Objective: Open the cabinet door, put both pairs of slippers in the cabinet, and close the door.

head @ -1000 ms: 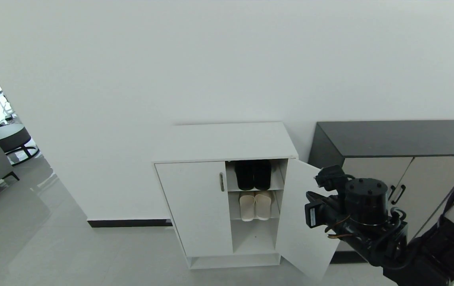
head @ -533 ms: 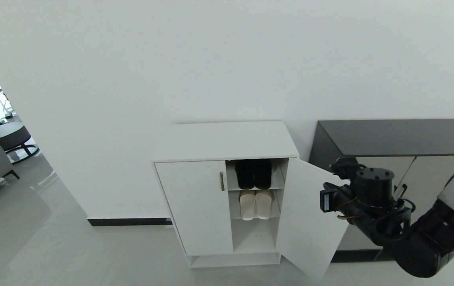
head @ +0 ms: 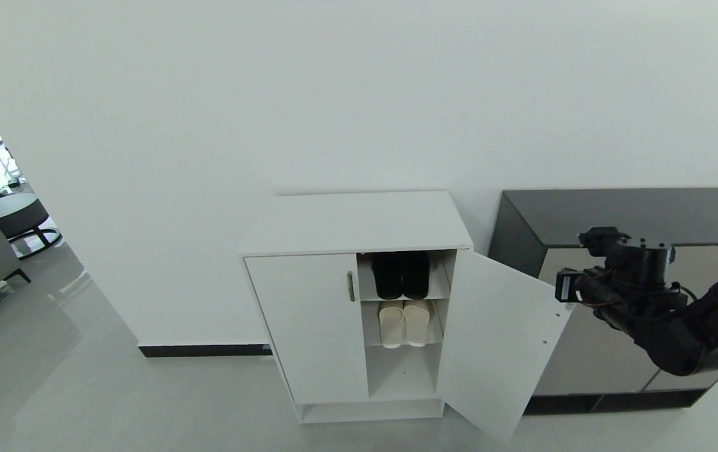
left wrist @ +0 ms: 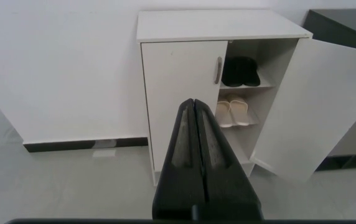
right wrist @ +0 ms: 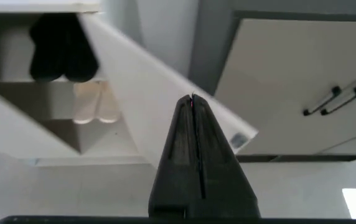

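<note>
Black slippers (head: 400,275), cream slippers (head: 403,323): were shelved in cabinet (head: 359,223). Door (head: 497,339): stood open, closing outstanding. Left gripper (left wrist: 194,104), right gripper (right wrist: 193,101): fingers were closed, empty.

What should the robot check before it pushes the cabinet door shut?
1. Black slippers inside, on the top shelf: ok.
2. Cream slippers inside, on the shelf below: ok.
3. Doorway free of arms and loose things: ok.
4. Open door swung out to the robot's right, ready to push: ok.
5. Right gripper shut and close to the door's outer side: ok. Whether it touches the door: cannot tell.
6. Left door shut, left gripper shut and back from the cabinet: ok.
</note>
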### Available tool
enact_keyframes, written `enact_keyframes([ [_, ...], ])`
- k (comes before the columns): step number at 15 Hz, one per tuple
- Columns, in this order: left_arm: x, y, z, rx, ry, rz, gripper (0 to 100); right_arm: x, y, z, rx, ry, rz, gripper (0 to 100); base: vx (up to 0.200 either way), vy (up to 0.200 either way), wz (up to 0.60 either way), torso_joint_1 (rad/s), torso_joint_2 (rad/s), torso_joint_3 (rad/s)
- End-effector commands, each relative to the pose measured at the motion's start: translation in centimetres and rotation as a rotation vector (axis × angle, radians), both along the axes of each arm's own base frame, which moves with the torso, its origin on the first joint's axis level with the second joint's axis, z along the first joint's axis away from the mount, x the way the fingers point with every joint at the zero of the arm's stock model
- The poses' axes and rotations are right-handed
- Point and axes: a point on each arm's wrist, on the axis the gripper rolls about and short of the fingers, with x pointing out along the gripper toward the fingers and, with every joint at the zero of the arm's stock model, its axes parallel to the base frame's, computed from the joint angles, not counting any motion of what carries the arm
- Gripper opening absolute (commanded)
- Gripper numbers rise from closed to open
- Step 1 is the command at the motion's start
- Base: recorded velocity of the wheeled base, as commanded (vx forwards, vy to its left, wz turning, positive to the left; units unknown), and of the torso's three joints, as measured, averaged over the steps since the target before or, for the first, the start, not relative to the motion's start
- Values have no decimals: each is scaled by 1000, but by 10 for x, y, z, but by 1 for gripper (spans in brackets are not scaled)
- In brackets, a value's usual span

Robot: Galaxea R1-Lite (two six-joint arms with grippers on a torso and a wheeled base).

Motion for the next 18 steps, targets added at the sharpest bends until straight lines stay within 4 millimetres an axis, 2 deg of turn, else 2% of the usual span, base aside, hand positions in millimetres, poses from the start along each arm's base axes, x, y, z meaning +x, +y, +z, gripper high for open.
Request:
enact_keyframes([
  [1, 0, 0, 0, 0, 1, 1, 0, 15, -17, -8, 5, 11, -37, 0, 0, 0, 0, 0, 0, 0],
  [3, 0, 0, 0, 0, 1, 1, 0, 29, -25, -23, 2, 35, -60, 0, 0, 0, 0, 0, 0, 0],
  [7, 0, 0, 0, -1, 1, 1, 0, 47, -38, -38, 9, 47, -96, 0, 0, 0, 0, 0, 0, 0],
  [12, 0, 0, 0, -1, 1, 1, 0, 55, -51, -56, 8, 72, -125, 0, 0, 0, 0, 0, 0, 0],
  [18, 0, 0, 0, -1, 1, 1, 0, 55, -43, -65, 8, 95, -107, 0, 0, 0, 0, 0, 0, 0],
])
